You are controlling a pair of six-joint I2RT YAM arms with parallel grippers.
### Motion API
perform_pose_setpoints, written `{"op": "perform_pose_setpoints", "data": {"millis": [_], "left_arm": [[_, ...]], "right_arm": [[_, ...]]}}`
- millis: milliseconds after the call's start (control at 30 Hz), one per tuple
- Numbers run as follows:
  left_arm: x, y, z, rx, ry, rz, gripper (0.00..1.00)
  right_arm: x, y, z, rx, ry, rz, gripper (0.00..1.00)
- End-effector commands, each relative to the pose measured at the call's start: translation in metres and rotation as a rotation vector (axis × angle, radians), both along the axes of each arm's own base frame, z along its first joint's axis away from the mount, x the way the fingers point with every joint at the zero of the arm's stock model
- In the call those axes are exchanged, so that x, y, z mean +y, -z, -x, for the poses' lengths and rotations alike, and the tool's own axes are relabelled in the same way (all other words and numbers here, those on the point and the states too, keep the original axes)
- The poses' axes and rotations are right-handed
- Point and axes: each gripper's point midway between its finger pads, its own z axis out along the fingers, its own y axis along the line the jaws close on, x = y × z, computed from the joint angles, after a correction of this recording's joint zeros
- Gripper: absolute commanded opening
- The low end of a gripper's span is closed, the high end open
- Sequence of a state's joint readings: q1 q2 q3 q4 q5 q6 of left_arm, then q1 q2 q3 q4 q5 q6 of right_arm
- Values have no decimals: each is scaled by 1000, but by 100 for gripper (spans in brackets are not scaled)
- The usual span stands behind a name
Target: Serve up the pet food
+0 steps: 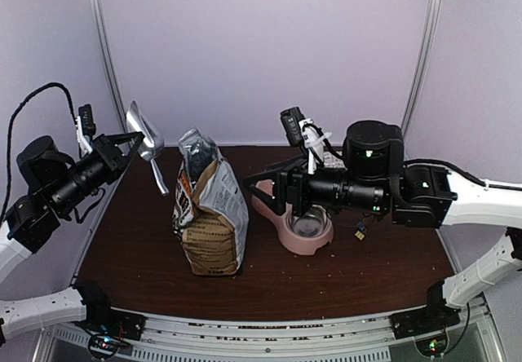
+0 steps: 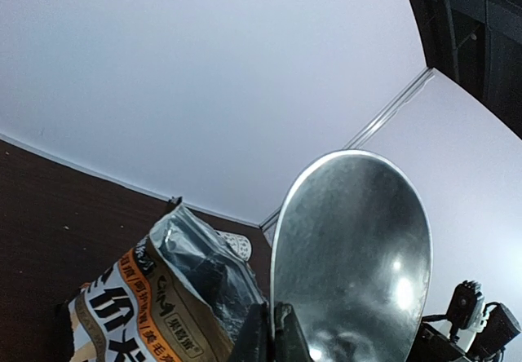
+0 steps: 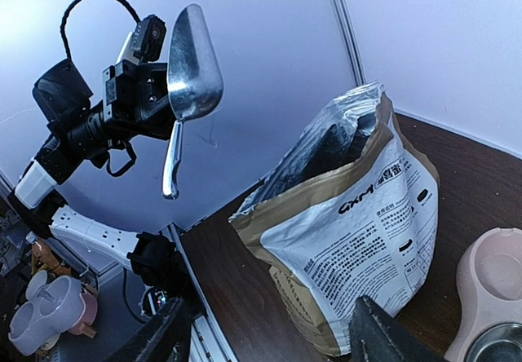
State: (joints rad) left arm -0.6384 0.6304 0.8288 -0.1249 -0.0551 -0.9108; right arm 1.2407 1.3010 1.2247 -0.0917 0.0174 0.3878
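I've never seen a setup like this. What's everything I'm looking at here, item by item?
Table: one, dark brown, under everything.
Food bag: one, kraft-brown and white with print, standing upright with its top open, mid-table.
Double bowl: one, pink, on the table right of the bag, partly under the right arm.
Metal dish: one, silvery, set in the bowl's nearer compartment.
Scoop: one, shiny metal, looks empty, held in the air left of the bag.
Second double bowl: one, pinkish, off the table, low beside the left arm's base.
Left claw: one, black, shut on the scoop.
Right claw: one, black, open, hovering at the bag's right side.
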Motion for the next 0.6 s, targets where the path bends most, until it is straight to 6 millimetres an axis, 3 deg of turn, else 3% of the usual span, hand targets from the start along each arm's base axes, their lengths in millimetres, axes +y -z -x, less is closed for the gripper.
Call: {"op": "perform_pose_setpoints", "data": {"millis": [0, 300, 567], "left_arm": [[-13, -48, 3, -131, 8, 109, 0], [-53, -62, 5, -151, 95, 161, 0], [-77, -58, 3, -136, 123, 167, 0]], "right_arm": [[4, -20, 1, -33, 8, -45, 67], [21, -27, 6, -47, -32, -34, 69], [61, -23, 15, -47, -103, 41, 66]]}}
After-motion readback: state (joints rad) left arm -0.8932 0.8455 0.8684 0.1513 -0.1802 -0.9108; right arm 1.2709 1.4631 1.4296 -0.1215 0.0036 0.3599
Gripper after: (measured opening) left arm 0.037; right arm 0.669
